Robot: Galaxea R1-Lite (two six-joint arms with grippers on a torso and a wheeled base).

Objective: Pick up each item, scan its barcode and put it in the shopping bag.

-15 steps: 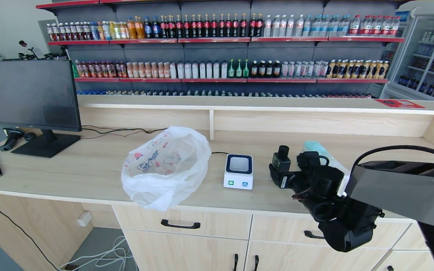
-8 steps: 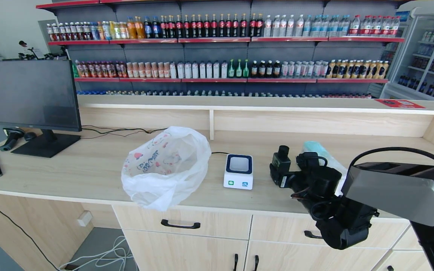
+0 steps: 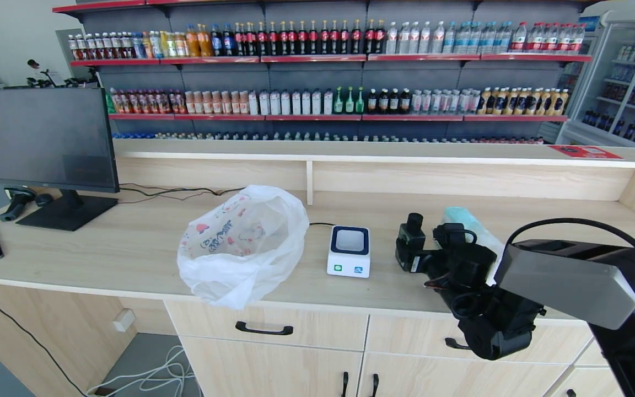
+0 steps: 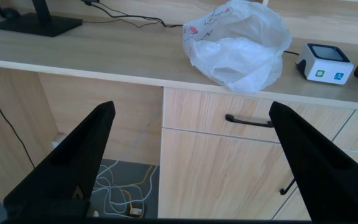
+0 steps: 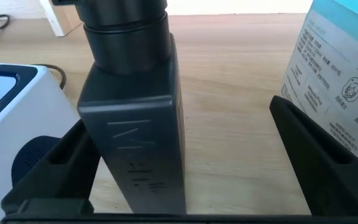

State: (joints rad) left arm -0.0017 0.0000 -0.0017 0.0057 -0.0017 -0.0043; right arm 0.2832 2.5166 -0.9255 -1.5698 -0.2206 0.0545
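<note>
A dark square bottle with a round cap stands on the wooden counter, right of the white barcode scanner. My right gripper is open around it: the bottle stands between the fingers, close to one of them. A pale blue printed packet lies just right of the bottle, partly hidden by my right arm, and the packet sits beside the far finger. The white shopping bag gapes open left of the scanner. My left gripper hangs open and empty in front of the drawers.
A monitor and a handheld scanner stand at the counter's left end. A raised ledge runs along the back. Cables trail behind the bag. Shelves of drinks fill the wall behind.
My right arm has crept a little to the left and forward, closing in around the dark bottle. The bottle, bag and scanner have stayed put.
</note>
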